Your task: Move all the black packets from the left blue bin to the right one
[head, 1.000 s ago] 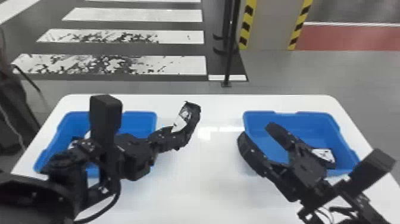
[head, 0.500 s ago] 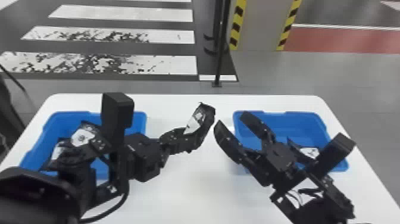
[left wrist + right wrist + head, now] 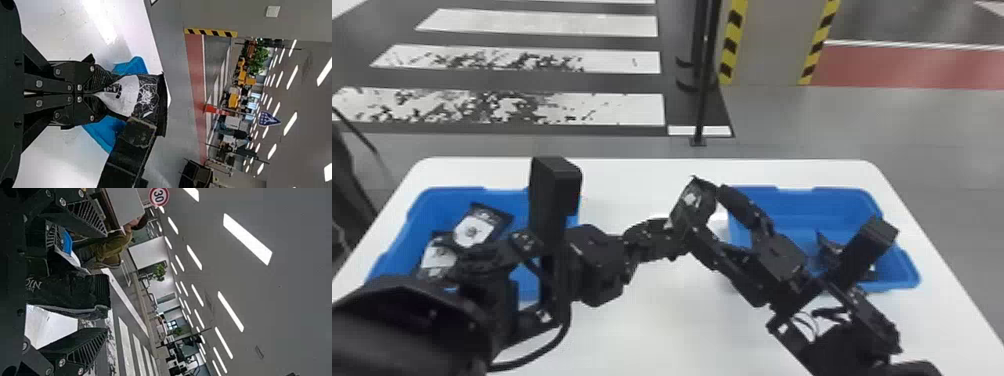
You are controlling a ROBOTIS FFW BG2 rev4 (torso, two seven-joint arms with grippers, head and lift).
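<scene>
In the head view my left gripper [image 3: 664, 229] is over the table's middle, shut on a black packet [image 3: 693, 201] that sticks up from it. The left wrist view also has this packet [image 3: 147, 96] pinched by my left gripper [image 3: 102, 94]. My right gripper [image 3: 708, 212] stands open around the packet's free part; in the right wrist view the packet [image 3: 70, 293] lies between the spread fingers of my right gripper [image 3: 105, 282]. Two packets [image 3: 474, 229] show in the left blue bin [image 3: 449, 192], partly behind the left arm. The right blue bin [image 3: 797, 197] holds at least one packet [image 3: 827, 250].
Both bins stand on a white table [image 3: 652, 320], with a gap between them where the grippers meet. The left arm passes over the left bin's near right part, and the right arm covers the right bin's near left corner. A black pole [image 3: 706, 90] stands beyond the table.
My left gripper has carried its packet rightward, uncovering packets in the left bin. My open right gripper has come left from the right bin to the held packet. The head view has shifted slightly.
</scene>
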